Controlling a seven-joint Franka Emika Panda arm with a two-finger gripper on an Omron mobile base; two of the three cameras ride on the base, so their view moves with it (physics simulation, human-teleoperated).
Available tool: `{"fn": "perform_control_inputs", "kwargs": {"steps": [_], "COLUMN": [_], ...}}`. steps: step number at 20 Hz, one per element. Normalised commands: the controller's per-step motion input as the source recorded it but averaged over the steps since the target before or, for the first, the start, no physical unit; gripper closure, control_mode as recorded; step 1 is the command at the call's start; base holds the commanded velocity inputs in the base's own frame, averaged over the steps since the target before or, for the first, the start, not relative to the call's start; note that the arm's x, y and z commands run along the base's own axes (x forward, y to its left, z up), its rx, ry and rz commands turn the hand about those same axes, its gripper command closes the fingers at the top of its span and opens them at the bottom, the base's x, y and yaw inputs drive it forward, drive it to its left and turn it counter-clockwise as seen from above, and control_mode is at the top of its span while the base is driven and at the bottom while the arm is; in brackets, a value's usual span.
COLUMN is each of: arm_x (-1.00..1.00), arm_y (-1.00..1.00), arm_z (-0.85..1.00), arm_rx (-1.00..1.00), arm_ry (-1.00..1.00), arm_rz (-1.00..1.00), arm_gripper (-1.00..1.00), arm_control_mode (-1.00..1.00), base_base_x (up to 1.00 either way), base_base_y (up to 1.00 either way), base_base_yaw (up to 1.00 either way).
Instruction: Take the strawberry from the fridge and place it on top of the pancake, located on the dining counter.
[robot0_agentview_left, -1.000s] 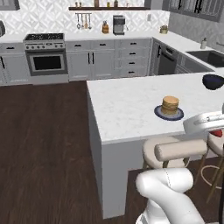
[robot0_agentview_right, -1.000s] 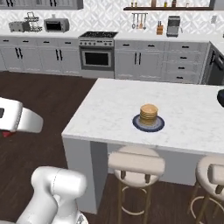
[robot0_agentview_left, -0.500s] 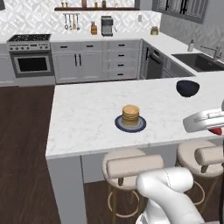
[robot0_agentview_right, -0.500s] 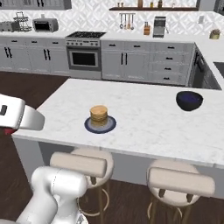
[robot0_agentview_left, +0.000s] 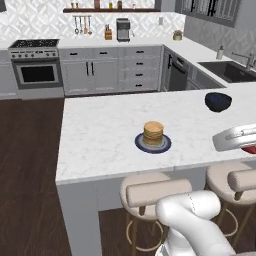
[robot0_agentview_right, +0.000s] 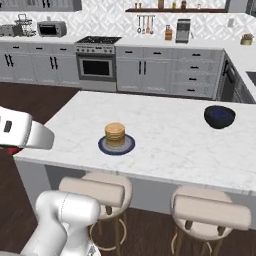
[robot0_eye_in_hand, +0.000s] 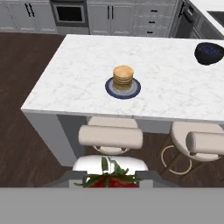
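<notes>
Base has driven sideways; whole scene shifted. Small red green-leafed strawberry (robot0_eye_in_hand: 110, 180) pinched in hand (robot0_eye_in_hand: 111, 177), near side of white marble counter (robot0_eye_in_hand: 78, 87). Golden-brown pancake stack (robot0_eye_in_hand: 123, 77) on blue-grey plate; dark bowl (robot0_eye_in_hand: 210, 52) far right.

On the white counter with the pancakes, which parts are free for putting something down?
On the dining counter, bare marble lies left of the pancake plate, behind it, and between it and the dark bowl. No part is crowded.
</notes>
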Motion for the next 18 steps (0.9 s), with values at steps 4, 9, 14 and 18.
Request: {"fn": "perform_control_inputs", "kwargs": {"steps": [4, 9, 14, 18], "arm_x": [0.0, 0.0, 0.0, 1.0], "arm_y": [0.0, 0.0, 0.0, -0.25], "arm_z": [0.0, 0.0, 0.0, -0.24], "arm_rx": [0.0, 0.0, 0.0, 0.01], "arm_ry": [0.0, 0.0, 0.0, 0.2], "arm_rz": [0.0, 0.0, 0.0, 0.05], "arm_gripper": [1.0, 1.0, 1.0, 1.0], "arm_control_mode": [1.0, 1.0, 1.0, -1.0], "base_base_x": [0.24, 0.84, 1.0, 0.0], "base_base_y": [0.12, -0.2, -0.14, 0.0], "base_base_yaw": [0.0, 0.0, 0.0, 0.0]}}
